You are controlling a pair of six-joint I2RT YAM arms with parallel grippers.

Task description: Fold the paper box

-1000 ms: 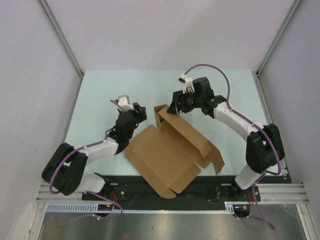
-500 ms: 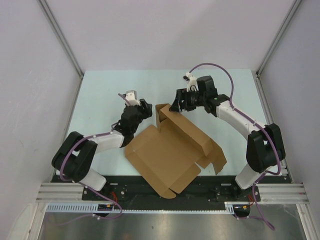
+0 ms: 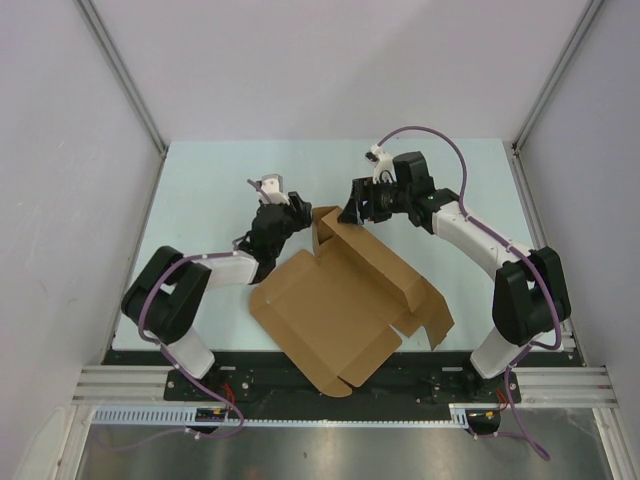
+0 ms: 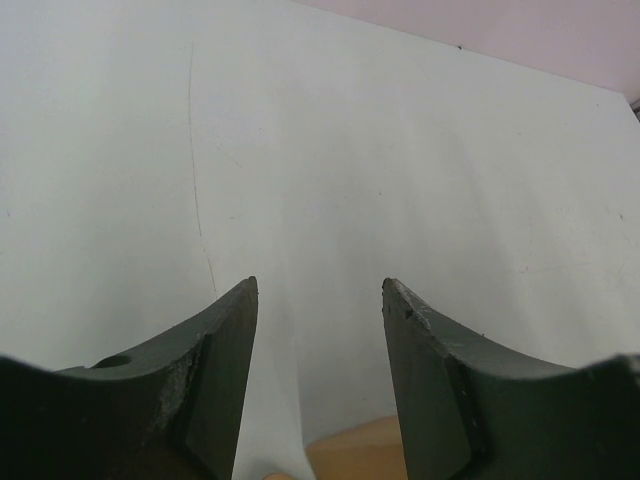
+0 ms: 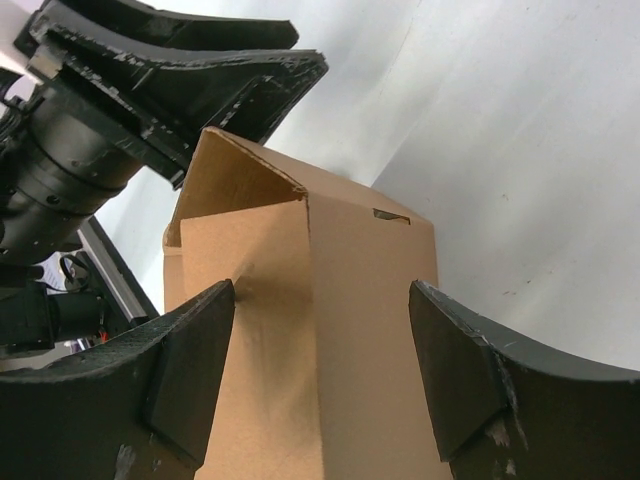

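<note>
Left fingers (image 3: 294,212): apart, holding nothing, open desk (image 4: 320,150) ahead | Right fingers (image 3: 352,211): wide, box (image 3: 330,300) upright corner edge between them

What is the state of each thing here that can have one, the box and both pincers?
paper box: partly folded, far corner raised, most of it lying open on the table.
left pincer: open, empty, beside the raised corner.
right pincer: open, astride the raised corner, not closed on it.

The paper box (image 3: 340,310) lies partly folded on the table (image 3: 200,190), a flap (image 3: 325,228) raised at its far corner. The left gripper (image 3: 298,215) sits just left of that corner, the right gripper (image 3: 352,212) just right.
</note>
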